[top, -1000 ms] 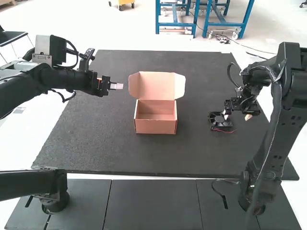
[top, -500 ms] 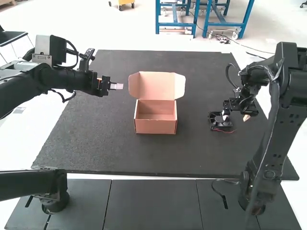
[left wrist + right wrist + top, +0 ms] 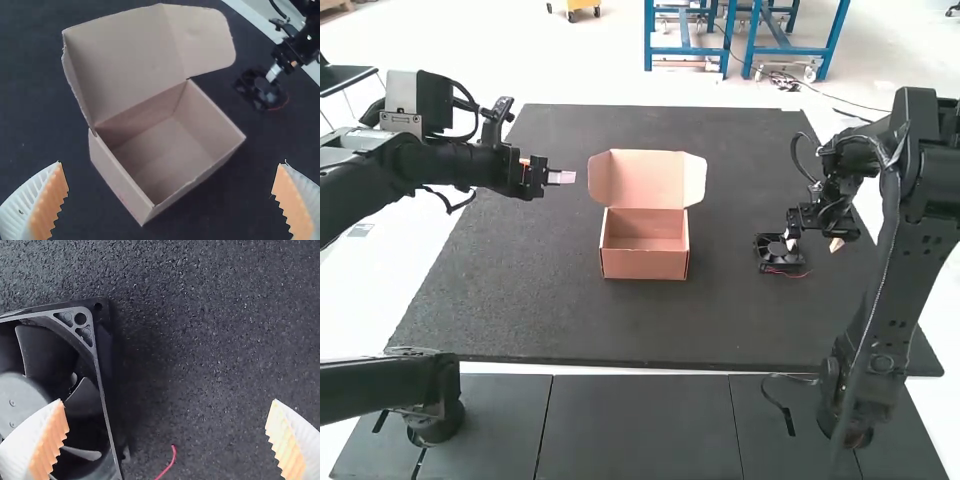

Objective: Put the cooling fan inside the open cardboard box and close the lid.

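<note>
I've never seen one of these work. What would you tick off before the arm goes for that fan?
1. Cardboard box open, lid standing up: ok.
2. Inside of the box bare: ok.
3. Cooling fan lying flat on the mat, right of the box: ok.
4. Right jaws open, straddling one edge of the fan's frame: ok.
5. Right jaws low enough to grip the frame: cannot tell.
6. Left jaws open, held apart from the box: ok.
</note>
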Robot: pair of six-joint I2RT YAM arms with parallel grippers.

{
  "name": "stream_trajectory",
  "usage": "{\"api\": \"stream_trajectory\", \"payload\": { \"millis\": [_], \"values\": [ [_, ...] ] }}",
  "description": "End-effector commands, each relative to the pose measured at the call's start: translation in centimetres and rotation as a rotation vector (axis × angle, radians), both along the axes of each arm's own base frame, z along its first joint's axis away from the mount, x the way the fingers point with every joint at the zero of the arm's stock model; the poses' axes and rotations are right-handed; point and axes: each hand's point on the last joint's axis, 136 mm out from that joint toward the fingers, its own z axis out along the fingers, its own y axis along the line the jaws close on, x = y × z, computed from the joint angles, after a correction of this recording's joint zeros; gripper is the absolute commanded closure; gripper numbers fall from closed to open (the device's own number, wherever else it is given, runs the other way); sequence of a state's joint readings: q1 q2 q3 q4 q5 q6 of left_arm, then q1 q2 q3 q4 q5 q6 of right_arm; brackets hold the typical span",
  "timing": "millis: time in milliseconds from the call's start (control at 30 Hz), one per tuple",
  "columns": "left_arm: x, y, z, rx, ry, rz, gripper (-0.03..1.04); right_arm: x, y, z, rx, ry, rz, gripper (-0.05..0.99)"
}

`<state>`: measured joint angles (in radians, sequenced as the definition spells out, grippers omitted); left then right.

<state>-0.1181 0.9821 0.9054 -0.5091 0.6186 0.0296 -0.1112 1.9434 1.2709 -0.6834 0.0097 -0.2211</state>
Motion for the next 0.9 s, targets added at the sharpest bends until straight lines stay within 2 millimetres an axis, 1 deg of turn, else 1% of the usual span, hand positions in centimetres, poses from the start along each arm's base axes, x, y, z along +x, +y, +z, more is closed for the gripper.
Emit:
{"api": "stream_trajectory", "payload": {
  "millis": [0,167,367,633,700,733,800,833,867],
  "values": [
    [-0.4,-0.3,1.2,-0.011,-0.036,-0.022,0.05,0.7,-0.7,0.0,-0.016,-0.004,-0.026,0.03],
    [-0.3,-0.4,1.3,-0.011,-0.038,-0.022,0.04,0.4,-1.5,-0.2,-0.017,0.007,-0.046,0.03],
    [-0.3,-0.4,1.4,-0.012,-0.041,-0.022,0.04,0.0,-2.6,-0.8,-0.023,0.031,-0.072,0.03],
    [-0.2,-0.4,1.7,-0.015,-0.051,-0.020,0.04,-0.3,-2.0,-1.3,-0.009,0.062,-0.042,0.04],
    [-0.2,-0.4,1.7,-0.016,-0.050,-0.020,0.04,-0.3,-1.7,-1.5,0.000,0.071,-0.039,0.10],
    [-0.2,-0.4,1.7,-0.017,-0.049,-0.019,0.04,-0.1,-1.5,-1.5,0.009,0.072,-0.042,0.15],
    [-0.2,-0.4,1.7,-0.018,-0.049,-0.020,0.04,0.2,-1.2,-1.3,0.031,0.072,-0.044,0.30],
    [-0.2,-0.4,1.8,-0.019,-0.050,-0.020,0.04,0.3,-1.2,-1.3,0.032,0.070,-0.045,0.34],
    [-0.2,-0.4,1.9,-0.019,-0.051,-0.020,0.05,0.4,-1.1,-1.3,0.033,0.068,-0.043,0.36]
  ]
}}
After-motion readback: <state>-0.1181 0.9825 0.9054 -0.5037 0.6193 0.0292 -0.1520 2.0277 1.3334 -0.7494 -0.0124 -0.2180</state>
